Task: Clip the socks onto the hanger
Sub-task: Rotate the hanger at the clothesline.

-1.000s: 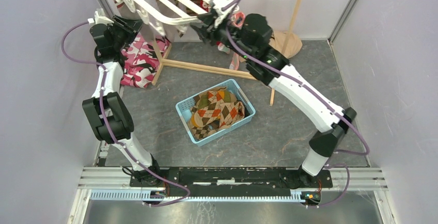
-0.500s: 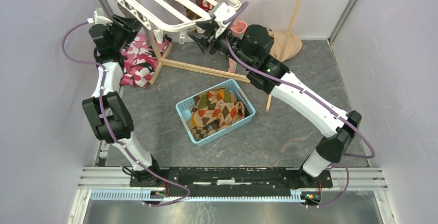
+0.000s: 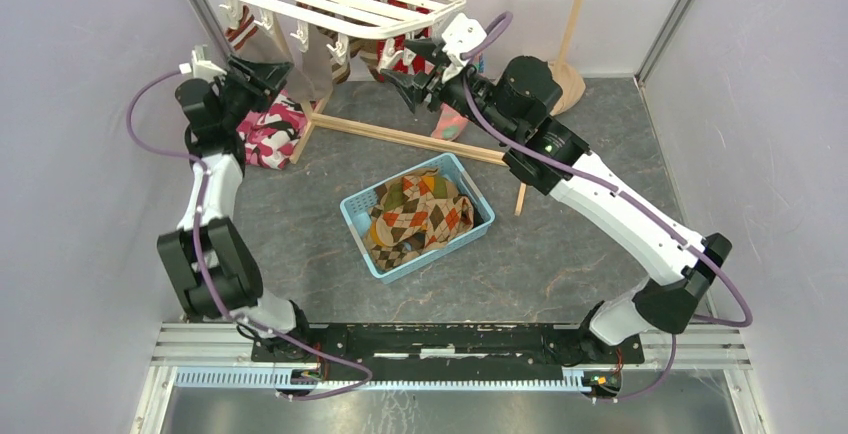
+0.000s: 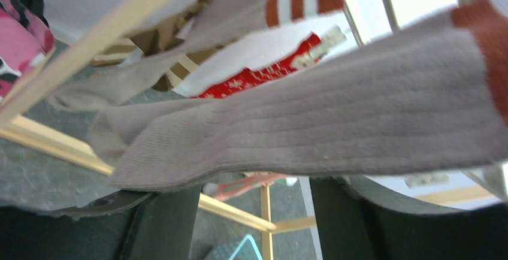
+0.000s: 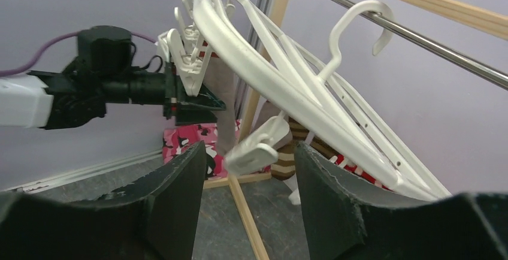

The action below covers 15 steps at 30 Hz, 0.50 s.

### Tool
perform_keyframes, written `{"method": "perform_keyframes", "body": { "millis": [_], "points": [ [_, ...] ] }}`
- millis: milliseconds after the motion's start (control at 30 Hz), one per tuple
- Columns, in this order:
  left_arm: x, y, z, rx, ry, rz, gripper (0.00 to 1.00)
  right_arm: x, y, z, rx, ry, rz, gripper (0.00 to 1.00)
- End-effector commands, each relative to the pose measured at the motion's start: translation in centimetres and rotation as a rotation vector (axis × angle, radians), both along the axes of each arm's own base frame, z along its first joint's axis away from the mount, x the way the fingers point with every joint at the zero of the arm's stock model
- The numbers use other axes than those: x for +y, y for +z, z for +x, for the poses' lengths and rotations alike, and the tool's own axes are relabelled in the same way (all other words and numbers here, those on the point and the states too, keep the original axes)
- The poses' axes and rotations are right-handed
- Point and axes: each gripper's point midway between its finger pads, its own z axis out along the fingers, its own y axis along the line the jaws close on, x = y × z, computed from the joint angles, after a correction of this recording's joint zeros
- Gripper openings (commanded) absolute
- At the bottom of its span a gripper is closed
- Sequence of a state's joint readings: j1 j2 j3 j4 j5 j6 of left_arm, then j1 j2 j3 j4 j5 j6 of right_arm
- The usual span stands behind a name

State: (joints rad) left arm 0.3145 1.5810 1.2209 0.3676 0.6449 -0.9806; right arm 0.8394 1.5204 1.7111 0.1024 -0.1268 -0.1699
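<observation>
Blue basket (image 3: 351, 219) mid-floor; pink camouflage garment (image 3: 262, 134) beside wooden rack (image 3: 400, 137); beige cloth (image 3: 572, 84) back right.

No legible txt, seemingly; views blurry.

A lab cell, shown by partition walls (image 3: 80, 204) and aluminium mounting rail (image 3: 720, 339)

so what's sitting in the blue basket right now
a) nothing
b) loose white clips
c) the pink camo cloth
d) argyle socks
d, in the top view the blue basket holds a heap of brown, orange and cream argyle socks.
</observation>
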Motion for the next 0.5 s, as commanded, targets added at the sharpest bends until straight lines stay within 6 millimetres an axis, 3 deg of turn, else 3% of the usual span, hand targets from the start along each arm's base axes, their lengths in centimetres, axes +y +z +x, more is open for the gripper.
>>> {"method": "perform_keyframes", "body": {
  "millis": [0,233,467],
  "points": [
    [-2.1,2.5,-5.1,-0.099,-0.059,0.074,0.74,-2.5,1.5,-0.8,-0.031,-0.027,0.021,0.63],
    [-5.9,1.9,-11.4,-0.149,-0.168,0.144,0.78,-5.0,-0.4,-2.0,-0.005,-0.026,-0.006,0.69],
    [-10.2,-1.5,-15.4,-0.067,-0.308,0.296,0.78,-8.2,-6.3,-2.7,0.096,-0.058,-0.103,0.8]
  ]
}}
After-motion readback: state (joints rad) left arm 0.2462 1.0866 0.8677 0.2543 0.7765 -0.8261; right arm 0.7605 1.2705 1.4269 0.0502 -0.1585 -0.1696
